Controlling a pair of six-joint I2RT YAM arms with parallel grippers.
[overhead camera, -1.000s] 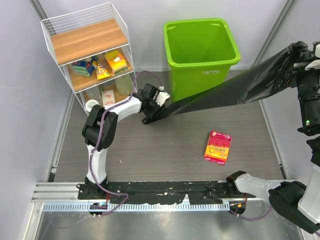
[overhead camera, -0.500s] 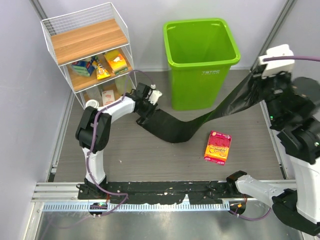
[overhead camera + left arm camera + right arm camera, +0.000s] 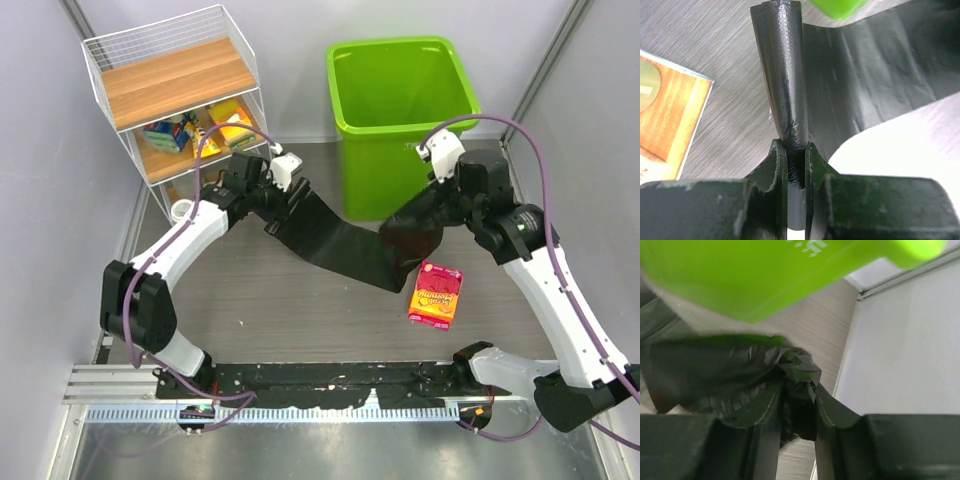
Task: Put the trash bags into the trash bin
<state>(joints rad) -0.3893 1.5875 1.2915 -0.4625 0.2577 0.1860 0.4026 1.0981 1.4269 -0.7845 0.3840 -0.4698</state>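
Both ends of the trash bag (image 3: 335,245) are between gripper fingers, the bag spanning the table (image 3: 300,310) before the trash bin (image 3: 400,100) (outside it). Left wrist: left gripper (image 3: 794,150) pinches a folded edge. Right wrist: right gripper (image 3: 799,390) is opening around bunched plastic.

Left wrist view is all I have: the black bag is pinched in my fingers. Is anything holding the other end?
Observer: Not firmly. The right gripper is opening, with the far end of the bag bunched between its fingers.
Operator: Where is the bin relative to the bag?
Observer: The bin stands upright just behind the bag's middle. The bag sags low across the table in front of it, and none of it is over the rim.
Operator: Any clutter near the bag?
Observer: A red snack packet lies flat on the table, close beside the bag's right end. I cannot tell whether they touch.
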